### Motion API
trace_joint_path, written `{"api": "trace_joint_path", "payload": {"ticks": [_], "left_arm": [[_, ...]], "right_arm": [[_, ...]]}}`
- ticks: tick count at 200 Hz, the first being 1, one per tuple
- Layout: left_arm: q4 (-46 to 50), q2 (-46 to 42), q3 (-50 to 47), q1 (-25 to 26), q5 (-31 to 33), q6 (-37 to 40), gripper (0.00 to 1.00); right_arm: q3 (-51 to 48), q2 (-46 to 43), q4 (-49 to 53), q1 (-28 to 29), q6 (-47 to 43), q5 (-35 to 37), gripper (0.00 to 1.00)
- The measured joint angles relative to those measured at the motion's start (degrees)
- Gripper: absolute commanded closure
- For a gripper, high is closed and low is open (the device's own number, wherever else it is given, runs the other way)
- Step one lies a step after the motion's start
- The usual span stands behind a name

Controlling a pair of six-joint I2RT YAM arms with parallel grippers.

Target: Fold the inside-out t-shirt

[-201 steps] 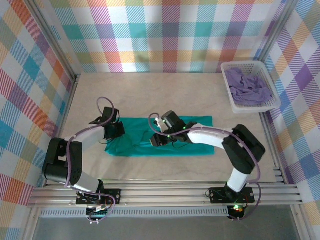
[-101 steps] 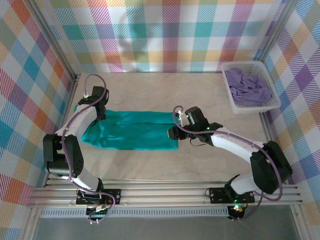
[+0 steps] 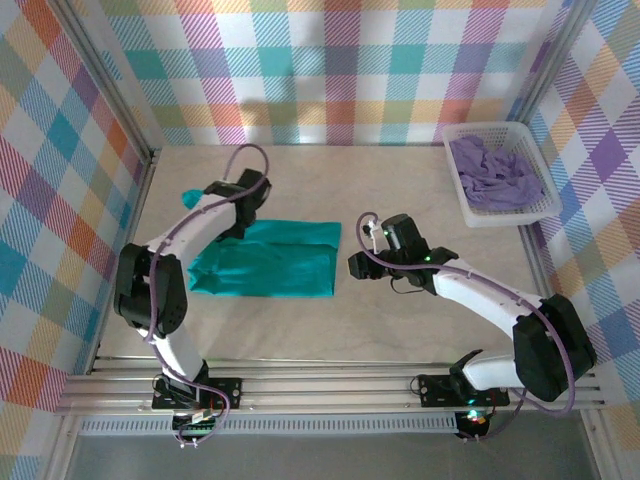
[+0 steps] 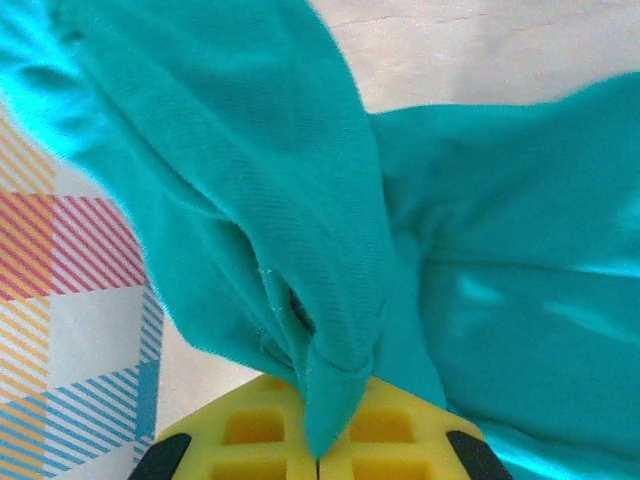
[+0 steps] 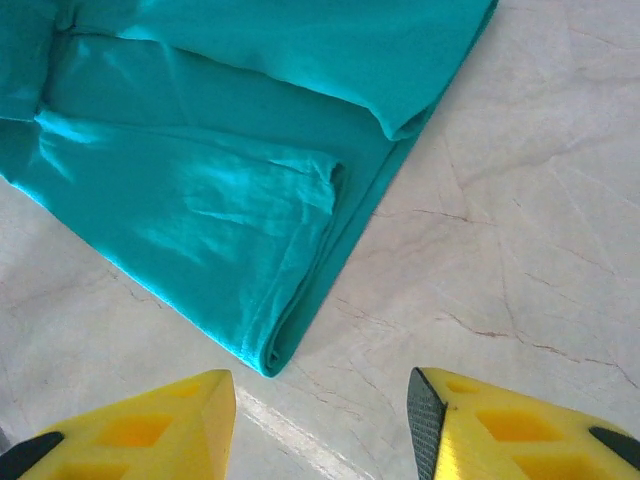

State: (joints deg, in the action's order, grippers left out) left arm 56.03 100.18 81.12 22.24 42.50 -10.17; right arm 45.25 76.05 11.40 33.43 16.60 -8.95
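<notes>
"Where's the teal t-shirt [image 3: 270, 262] from where you stand?"

"On the pale marbled table [image 3: 400, 180], left of the middle. It's doubled over into a long flat band, with layered edges at its right end."

"And the left gripper [image 4: 318, 445]?"

"Its yellow jaws are pressed together on a bunched fold of the shirt, and the cloth is drawn up from the table at that end, near the checked wall [image 4: 70, 250]."

"The right gripper [image 5: 320, 390]?"

"Jaws spread with nothing between them, over bare table just off the shirt's right edge."

"Anything else about?"

"A white basket [image 3: 500, 216] in the far right corner, well apart, holding a crumpled lavender garment [image 3: 495, 172]."
</notes>
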Motion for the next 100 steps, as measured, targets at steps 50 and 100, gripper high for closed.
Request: {"api": "trace_joint_path", "payload": {"ticks": [50,100], "left_arm": [[7.61,6.51,7.65,11.85,-2.62,-5.64,1.00],[11.37,16.44,19.12,19.54,-7.72,-9.25,0.97]], "right_arm": [[-0.02,-0.13,1.25,-1.29,-0.81,0.59,0.49],[-1.07,-2.32,2.45,-1.99,-0.81,1.36,0.49]]}}
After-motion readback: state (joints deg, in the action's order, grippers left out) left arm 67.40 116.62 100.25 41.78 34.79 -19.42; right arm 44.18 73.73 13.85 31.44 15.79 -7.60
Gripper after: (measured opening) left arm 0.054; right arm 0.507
